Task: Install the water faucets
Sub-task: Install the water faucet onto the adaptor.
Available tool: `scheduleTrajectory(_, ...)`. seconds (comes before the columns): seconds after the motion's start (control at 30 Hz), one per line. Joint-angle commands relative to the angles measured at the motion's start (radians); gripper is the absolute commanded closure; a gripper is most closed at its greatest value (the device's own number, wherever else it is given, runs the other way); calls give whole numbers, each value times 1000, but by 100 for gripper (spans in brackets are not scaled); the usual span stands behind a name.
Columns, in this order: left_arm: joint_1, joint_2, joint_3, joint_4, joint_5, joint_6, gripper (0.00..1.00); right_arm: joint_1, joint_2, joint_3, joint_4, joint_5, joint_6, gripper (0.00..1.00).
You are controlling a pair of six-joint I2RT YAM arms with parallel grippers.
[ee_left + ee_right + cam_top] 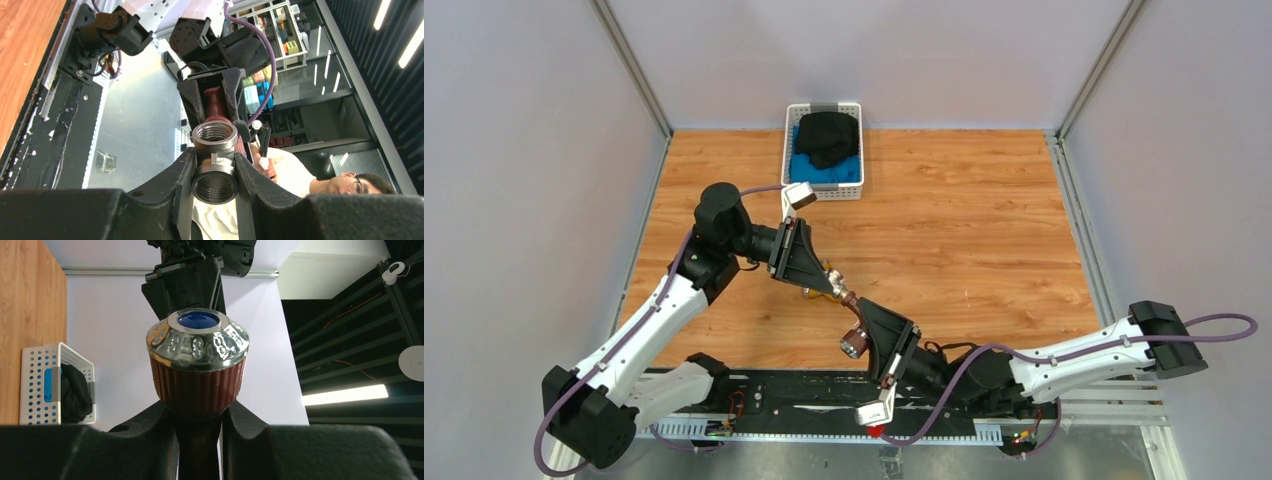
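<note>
Just inside table edge: faucet, fitting.

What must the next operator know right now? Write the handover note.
Left gripper: shut on the grey fitting, held in the air.
Right gripper: shut on the red-brown tap, under its blue-capped knob.
The tap's end meets the fitting; how far it is screwed in cannot be told.
Brass tap: only a yellow glimpse by the left gripper from above; unclear whether fitted.
Left: finish joining, check the brass tap.
</note>
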Motion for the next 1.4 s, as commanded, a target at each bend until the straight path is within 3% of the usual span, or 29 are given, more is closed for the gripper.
scheduleTrajectory(0.0, -12, -26, -16, 10, 44, -22, 100, 37, -49, 13, -95, 32, 41, 100)
scheduleTrajectory(0.23, -13, -28, -15, 6, 36, -17, 100, 65, -92, 30, -202, 35, 80, 100)
scheduleTrajectory(1.37, -72, -28, -54, 12, -5, -10, 100, 58, -32, 27, -54, 30, 38, 100)
